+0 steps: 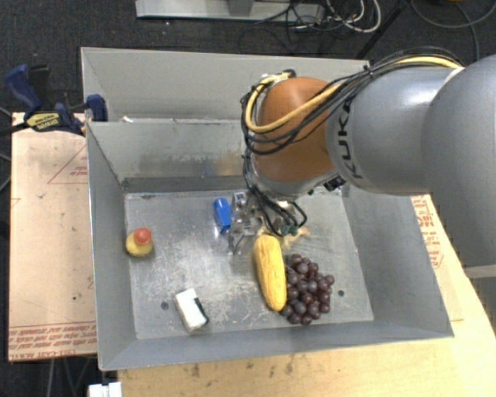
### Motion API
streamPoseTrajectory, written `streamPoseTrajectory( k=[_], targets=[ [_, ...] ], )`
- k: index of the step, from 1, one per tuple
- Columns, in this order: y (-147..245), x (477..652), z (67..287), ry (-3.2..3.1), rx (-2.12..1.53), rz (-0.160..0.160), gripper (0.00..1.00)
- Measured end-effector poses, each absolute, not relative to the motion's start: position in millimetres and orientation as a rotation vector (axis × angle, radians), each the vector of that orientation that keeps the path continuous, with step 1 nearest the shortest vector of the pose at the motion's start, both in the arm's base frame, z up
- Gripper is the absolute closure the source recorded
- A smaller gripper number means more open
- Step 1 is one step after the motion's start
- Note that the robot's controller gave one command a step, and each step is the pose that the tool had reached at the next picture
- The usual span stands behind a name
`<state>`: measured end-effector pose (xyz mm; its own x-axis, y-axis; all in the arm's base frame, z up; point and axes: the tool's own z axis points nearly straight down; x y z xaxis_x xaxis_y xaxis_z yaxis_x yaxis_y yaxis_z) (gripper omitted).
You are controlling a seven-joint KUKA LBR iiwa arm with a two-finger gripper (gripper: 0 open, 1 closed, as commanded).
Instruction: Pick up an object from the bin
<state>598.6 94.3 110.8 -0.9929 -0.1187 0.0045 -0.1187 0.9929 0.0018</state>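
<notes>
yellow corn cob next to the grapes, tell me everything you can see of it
The yellow corn cob looks like a plastic toy: long, slightly curved, rounded at both ends and plain yellow all over. It appears whole and lies flat on the bin floor, right of centre, with its length running roughly from near to far. Its right side rests against the purple grape bunch. Its far end lies close below the pincer; whether the two touch cannot be told.

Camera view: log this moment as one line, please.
gripper: low, mid bin | nearest: blue object, yellow corn cob beside it | hold: cannot tell | also: purple grapes, white block, yellow-red toy
</notes>
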Motion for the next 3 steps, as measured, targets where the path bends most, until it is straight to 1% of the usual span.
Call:
streamPoseTrajectory(
  k=[1, 2, 3],
  targets=[
    [69.4, 563.3, 124.4, -3.136, 0.361, -0.002, 1.00],
    [75.4, 561.4, 141.7, -3.100, 0.424, 0.000, 1.00],
    [50.6, 551.1, 176.9, -3.123, 0.397, -0.006, 1.00]
  ],
)
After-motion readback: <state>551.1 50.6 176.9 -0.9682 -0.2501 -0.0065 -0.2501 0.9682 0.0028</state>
